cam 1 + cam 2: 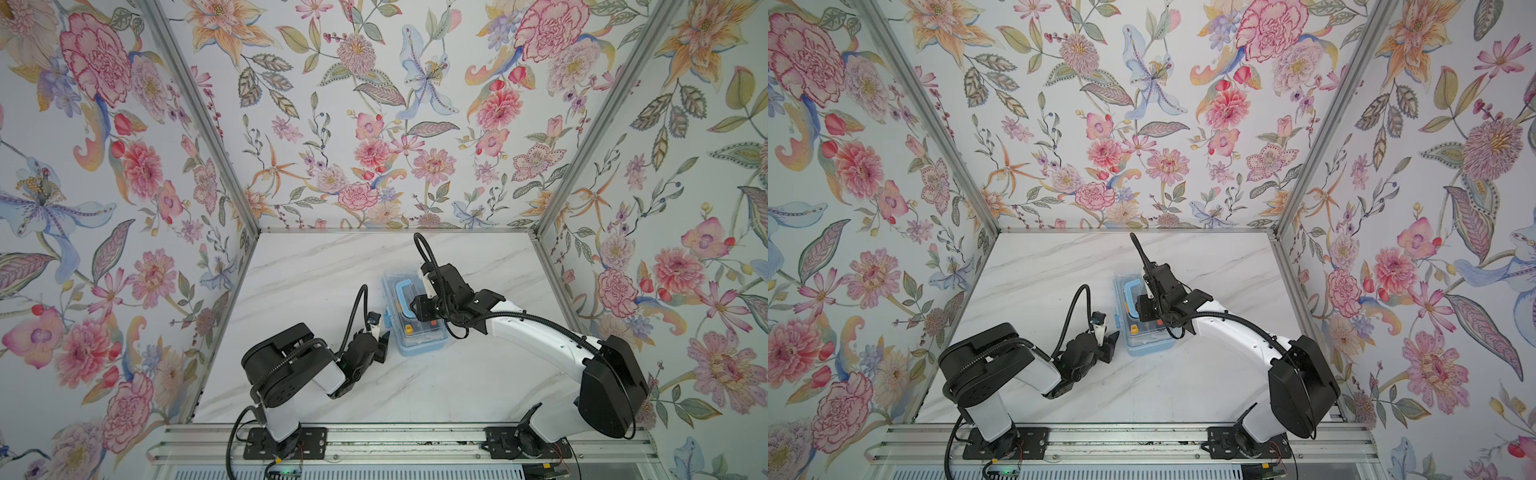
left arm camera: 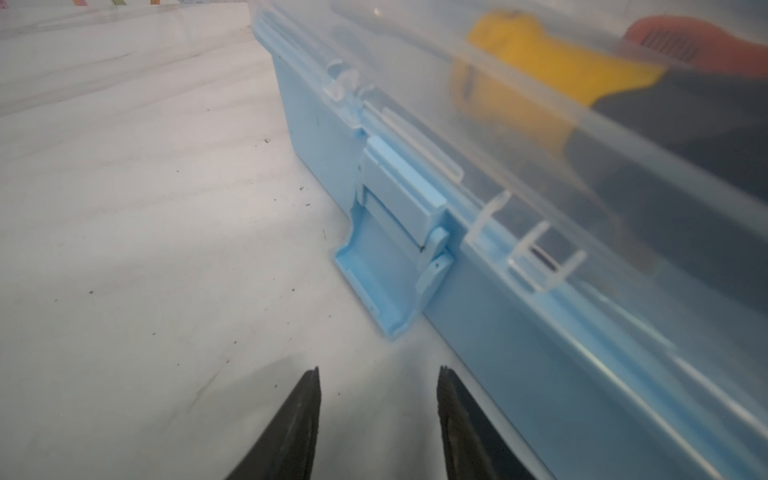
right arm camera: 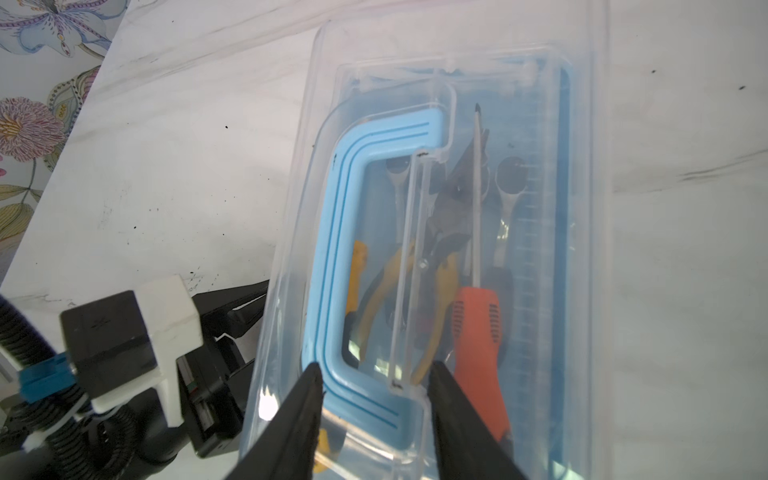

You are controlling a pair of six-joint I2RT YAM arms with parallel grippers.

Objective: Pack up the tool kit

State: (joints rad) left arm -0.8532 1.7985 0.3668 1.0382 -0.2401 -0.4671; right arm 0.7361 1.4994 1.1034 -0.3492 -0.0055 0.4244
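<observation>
Tool box (image 1: 420, 345) shut on the bench (image 2: 124, 216), pliers (image 3: 440, 232) and screwdriver (image 3: 473, 332) already inside under the clear lid (image 3: 536, 232). Left hand (image 2: 379, 370) open and empty, low on the bench just short of the blue latch (image 2: 395, 216), seemingly not yet snapped up. Right hand (image 3: 374, 365) spread over the lid, astride the near end of the handle (image 3: 332, 249), no firm grip evident. Best to press the lid down steadily, then slide one left finger under the latch flap and tip it up until seated
</observation>
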